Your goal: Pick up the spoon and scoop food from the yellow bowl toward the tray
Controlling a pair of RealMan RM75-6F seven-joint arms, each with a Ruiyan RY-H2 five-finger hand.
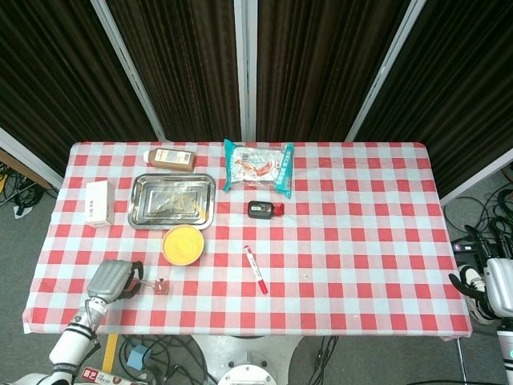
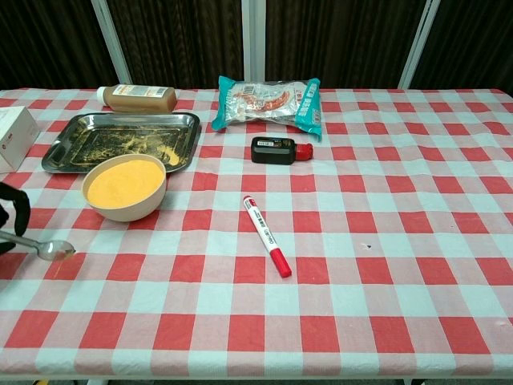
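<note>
My left hand (image 1: 112, 279) sits at the table's front left corner and grips the handle of a metal spoon (image 2: 48, 249). The spoon is lifted off the cloth, its bowl pointing right and tilted slightly down. In the chest view only the dark fingers of the left hand (image 2: 11, 215) show at the left edge. The yellow bowl (image 2: 125, 186), full of yellow food, stands just beyond and to the right of the spoon. Behind it lies the steel tray (image 2: 128, 117) with yellow crumbs in it. My right hand (image 1: 495, 289) hangs off the table's right edge, holding nothing.
A red-capped marker (image 2: 267, 237) lies in the middle of the checkered cloth. Further back are a small black bottle (image 2: 278, 150), a teal snack bag (image 2: 268, 100) and a brown bottle (image 2: 136, 97). A white box (image 2: 14, 136) stands left of the tray.
</note>
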